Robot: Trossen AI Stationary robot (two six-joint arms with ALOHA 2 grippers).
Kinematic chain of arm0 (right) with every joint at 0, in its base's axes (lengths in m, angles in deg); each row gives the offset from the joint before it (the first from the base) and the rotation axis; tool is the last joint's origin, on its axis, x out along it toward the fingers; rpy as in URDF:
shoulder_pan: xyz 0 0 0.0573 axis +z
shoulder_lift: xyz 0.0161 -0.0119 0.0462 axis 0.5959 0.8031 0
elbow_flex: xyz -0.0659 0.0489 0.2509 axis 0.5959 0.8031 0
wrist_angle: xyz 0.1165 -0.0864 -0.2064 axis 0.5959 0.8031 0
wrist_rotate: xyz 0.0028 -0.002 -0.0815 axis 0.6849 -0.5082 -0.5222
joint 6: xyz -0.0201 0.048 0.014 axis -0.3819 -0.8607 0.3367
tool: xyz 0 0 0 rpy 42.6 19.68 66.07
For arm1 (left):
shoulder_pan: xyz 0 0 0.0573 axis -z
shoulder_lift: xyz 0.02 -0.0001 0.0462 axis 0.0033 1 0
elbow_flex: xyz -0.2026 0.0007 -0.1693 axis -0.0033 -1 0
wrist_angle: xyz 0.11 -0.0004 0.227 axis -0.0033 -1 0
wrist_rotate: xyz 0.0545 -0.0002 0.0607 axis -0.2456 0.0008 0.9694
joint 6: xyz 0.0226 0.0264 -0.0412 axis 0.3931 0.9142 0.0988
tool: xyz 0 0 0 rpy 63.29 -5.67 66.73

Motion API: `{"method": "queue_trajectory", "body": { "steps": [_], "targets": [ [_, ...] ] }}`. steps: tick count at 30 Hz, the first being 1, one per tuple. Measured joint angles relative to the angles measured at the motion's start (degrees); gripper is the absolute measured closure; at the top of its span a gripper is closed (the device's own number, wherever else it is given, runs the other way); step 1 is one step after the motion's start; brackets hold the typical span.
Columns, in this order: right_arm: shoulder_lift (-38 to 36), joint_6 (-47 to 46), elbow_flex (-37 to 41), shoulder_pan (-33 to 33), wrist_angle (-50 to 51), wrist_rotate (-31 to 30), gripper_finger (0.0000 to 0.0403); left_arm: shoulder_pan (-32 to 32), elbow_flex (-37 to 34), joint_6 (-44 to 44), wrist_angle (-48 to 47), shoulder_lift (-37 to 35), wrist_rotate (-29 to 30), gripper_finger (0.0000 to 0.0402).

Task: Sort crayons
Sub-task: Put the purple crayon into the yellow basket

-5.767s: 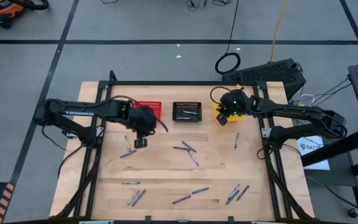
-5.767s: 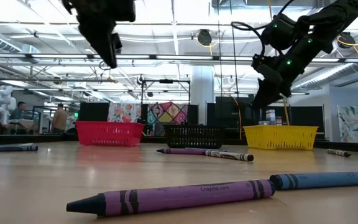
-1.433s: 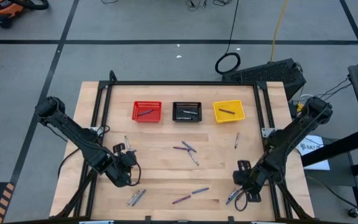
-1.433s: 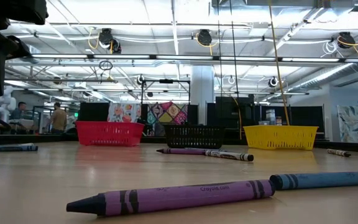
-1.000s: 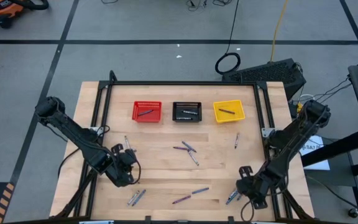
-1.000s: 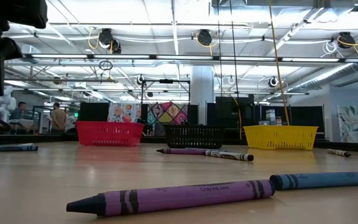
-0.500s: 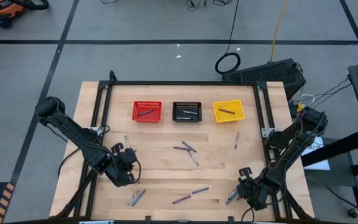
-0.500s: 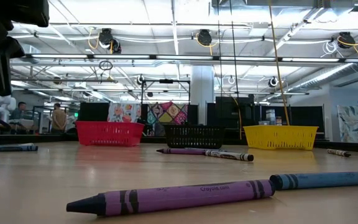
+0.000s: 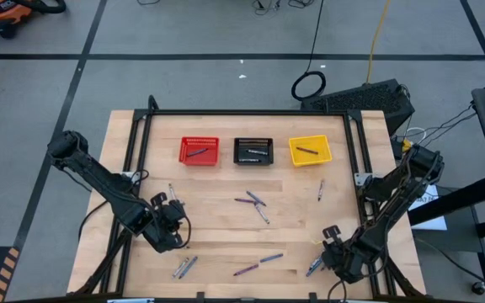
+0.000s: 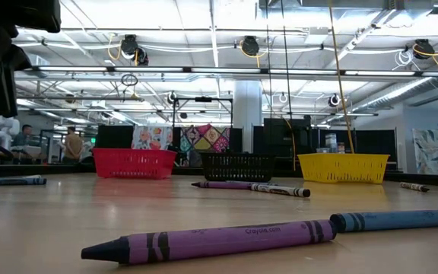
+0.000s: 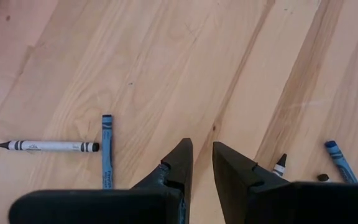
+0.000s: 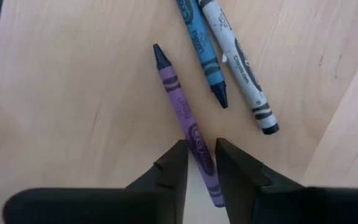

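Note:
Crayons lie scattered on the wooden table (image 9: 226,227). My right gripper (image 12: 201,146) is low at the near right (image 9: 333,254), closing on a purple crayon (image 12: 185,112); a blue crayon (image 12: 201,43) and a grey crayon (image 12: 241,68) lie just beyond it. My left gripper (image 11: 202,146) hovers at the near left (image 9: 168,225), its fingers a narrow gap apart with nothing between them. A grey crayon (image 11: 48,146) and a blue crayon (image 11: 107,149) lie flat to one side of it. My right gripper has the purple crayon's paper-wrapped rear half (image 12: 199,146) between its two fingers, which come from above, pointing down, and lie across it. The crayon lies flat on the table, its tip (image 12: 159,55) pointing away from the fingers.
Red (image 9: 199,151), black (image 9: 253,151) and yellow (image 9: 310,151) baskets stand in a row at the far side, each holding a crayon. More crayons lie mid-table (image 9: 253,202), at the near middle (image 9: 259,263) and at the right (image 9: 320,189). A dark frame borders the table.
My right gripper has moved a long way toward the table's near edge, over the crayons at the near right, and is still moving slowly.

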Motion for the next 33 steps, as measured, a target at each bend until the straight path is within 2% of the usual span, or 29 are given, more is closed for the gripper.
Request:
{"method": "queue_trajectory", "body": {
  "steps": [5,10,18,25,28,33],
  "targets": [
    [0.00,0.06,0.00,0.61,0.28,0.23,0.0368,-0.01,0.00,-0.02,0.01,0.00,0.04,0.0340],
    [-0.04,3.05,-0.07,1.09,1.06,3.07,0.0397,-0.01,0.00,-0.02,0.02,0.00,0.10,0.0340],
    [-0.07,5.68,-0.09,1.37,1.87,4.57,0.0401,0.00,0.00,-0.02,0.03,0.00,0.28,0.0340],
    [-3.81,-1.55,0.15,1.40,2.88,4.56,0.0401,-0.01,0.00,-0.04,0.05,0.00,1.64,0.0340],
    [-7.02,-5.37,0.13,1.37,5.01,0.08,0.0401,0.01,0.00,-0.04,0.05,0.00,1.64,0.0340],
    [-13.03,-9.90,0.11,-0.24,12.59,-14.65,0.0401,0.01,0.00,-0.04,0.05,0.00,1.64,0.0340]
  ]
}}
